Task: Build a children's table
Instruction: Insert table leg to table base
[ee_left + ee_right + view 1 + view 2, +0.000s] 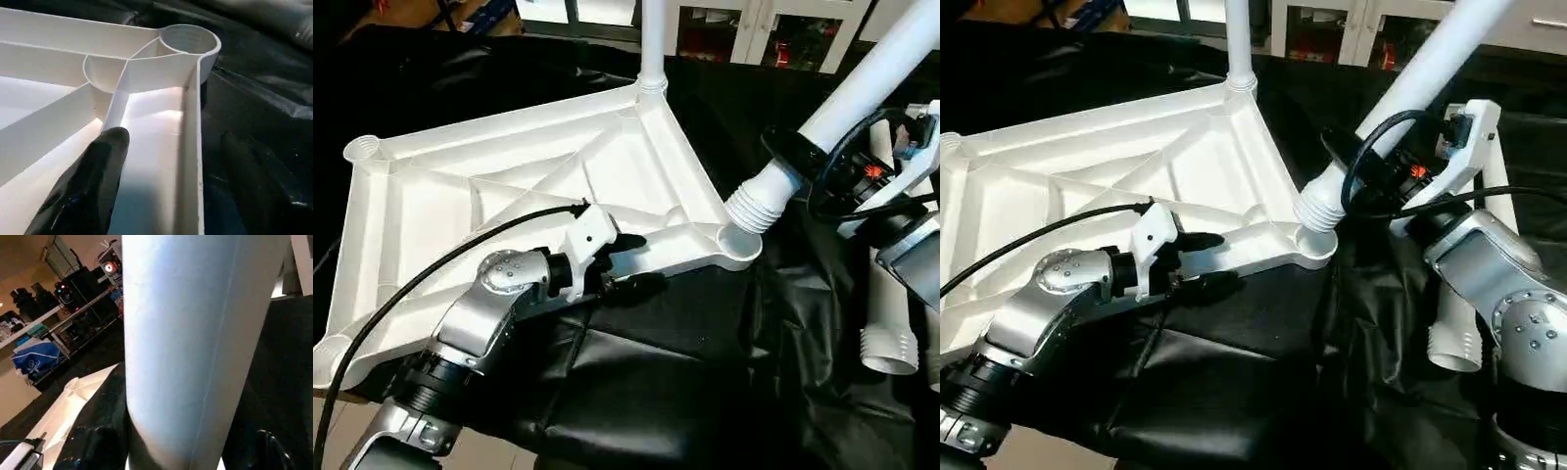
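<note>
The children's table's white tabletop (509, 186) lies ribbed side up on the black cloth. One white leg (652, 39) stands upright in its far corner socket. My right gripper (815, 135) is shut on a second leg (871, 73), held tilted, with its threaded end (756, 203) at the rim of the near right corner socket (740, 247). My left gripper (648, 262) stands open astride the tabletop's near rim (193, 161), close to that socket. One finger (93, 186) is inside the rim, the other outside, and neither presses on it.
More white legs (889, 333) lie on the black cloth at the right, beside my right arm. The draped table's front edge runs just below my left forearm (460, 343). Cabinets and shelves stand behind the table.
</note>
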### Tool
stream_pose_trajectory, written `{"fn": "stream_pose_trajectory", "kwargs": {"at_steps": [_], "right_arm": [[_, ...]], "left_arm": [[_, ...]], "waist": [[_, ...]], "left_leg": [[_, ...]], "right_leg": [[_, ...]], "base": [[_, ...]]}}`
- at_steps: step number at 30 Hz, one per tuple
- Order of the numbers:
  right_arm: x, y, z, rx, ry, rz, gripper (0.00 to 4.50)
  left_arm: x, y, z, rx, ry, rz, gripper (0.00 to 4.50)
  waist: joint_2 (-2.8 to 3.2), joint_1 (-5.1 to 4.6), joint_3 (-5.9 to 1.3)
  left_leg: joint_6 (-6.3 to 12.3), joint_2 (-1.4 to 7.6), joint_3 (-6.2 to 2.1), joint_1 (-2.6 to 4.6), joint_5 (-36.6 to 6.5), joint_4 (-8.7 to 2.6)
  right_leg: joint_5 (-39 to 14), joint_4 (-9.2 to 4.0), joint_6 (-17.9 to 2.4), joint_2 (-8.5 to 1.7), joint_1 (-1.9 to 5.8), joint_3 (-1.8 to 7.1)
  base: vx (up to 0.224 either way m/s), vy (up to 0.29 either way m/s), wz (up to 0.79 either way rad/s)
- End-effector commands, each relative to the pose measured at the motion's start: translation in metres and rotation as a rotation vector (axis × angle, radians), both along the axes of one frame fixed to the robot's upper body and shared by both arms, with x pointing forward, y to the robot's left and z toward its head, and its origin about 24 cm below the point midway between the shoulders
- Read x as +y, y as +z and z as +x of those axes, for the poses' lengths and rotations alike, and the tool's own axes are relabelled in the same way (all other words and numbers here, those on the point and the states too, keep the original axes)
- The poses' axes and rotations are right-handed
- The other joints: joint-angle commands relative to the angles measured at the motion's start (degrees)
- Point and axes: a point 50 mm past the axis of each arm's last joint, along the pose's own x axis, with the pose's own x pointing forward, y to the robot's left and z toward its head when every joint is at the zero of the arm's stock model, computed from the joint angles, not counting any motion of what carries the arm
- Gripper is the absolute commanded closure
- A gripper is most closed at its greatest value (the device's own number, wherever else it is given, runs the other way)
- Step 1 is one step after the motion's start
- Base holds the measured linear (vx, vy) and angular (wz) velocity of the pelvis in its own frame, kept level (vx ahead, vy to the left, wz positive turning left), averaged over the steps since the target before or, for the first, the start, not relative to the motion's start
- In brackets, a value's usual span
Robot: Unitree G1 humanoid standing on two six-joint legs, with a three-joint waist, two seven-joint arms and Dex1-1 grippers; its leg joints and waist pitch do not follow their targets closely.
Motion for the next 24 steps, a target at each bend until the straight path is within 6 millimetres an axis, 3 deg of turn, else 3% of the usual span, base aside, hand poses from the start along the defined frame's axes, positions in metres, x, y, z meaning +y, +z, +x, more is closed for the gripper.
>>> {"fn": "stream_pose_trajectory", "kwargs": {"at_steps": [1,14,23,24], "right_arm": [[0.001,0.003,-0.003,-0.031,0.005,-0.023,2.68],[0.000,0.002,-0.001,-0.038,0.010,-0.046,2.68],[-0.001,0.002,0.000,-0.042,0.015,-0.056,2.68],[-0.001,0.002,0.000,-0.042,0.015,-0.056,2.68]], "left_arm": [[0.009,-0.016,-0.002,0.075,0.013,0.044,1.41],[0.004,-0.025,-0.004,0.071,-0.026,0.143,2.71],[0.001,-0.031,-0.005,0.071,-0.043,0.198,2.80],[0.001,-0.031,-0.005,0.073,-0.044,0.199,2.50]], "waist": [[-0.69,0.20,-4.39],[-0.79,0.09,-4.38],[-0.82,0.01,-4.51],[-0.84,0.02,-4.52]], "left_leg": [[6.63,4.83,-2.85,2.40,0.67,-3.48],[7.07,5.01,-2.86,2.45,0.43,-3.52],[6.44,4.97,-2.84,2.51,-0.56,-3.61],[6.51,4.97,-2.86,2.46,-0.44,-3.59]], "right_leg": [[6.84,-2.58,-17.28,-4.23,3.40,2.07],[5.77,-2.69,-17.09,-4.32,3.34,2.15],[3.95,-2.91,-16.93,-4.36,3.34,2.19],[4.01,-2.90,-16.89,-4.38,3.38,2.20]], "base": [[0.000,0.000,0.00],[0.000,0.000,0.00],[0.000,0.000,0.00],[0.000,0.000,0.00]]}}
